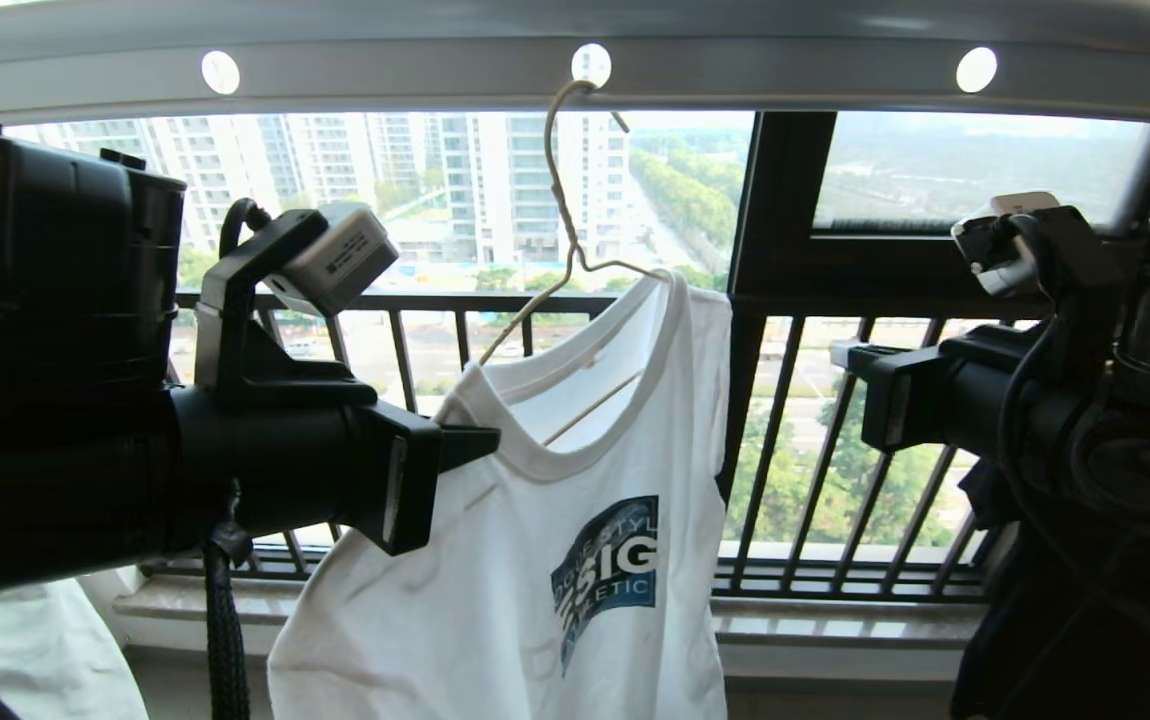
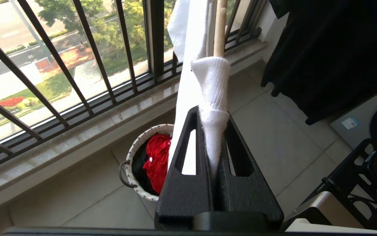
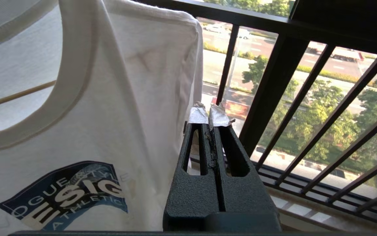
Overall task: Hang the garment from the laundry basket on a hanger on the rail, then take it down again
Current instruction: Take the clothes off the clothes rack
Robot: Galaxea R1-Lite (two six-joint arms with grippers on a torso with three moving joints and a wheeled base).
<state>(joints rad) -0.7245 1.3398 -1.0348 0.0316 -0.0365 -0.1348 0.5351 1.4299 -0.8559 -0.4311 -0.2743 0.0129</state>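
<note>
While garment hangs from rail, left hand pinches its shoulder, right hand closed, empty.

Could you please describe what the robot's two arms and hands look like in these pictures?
Both arms are thick, matt black cylinders. Each wrist carries a small white-grey camera box on a black bracket; the left one bears a printed label. A braided black cable hangs under the left arm, and smooth black cables loop beside the right. The left hand has textured black slotted wedge fingers; the right hand matches, its tips wrapped in silvery tape.
</note>
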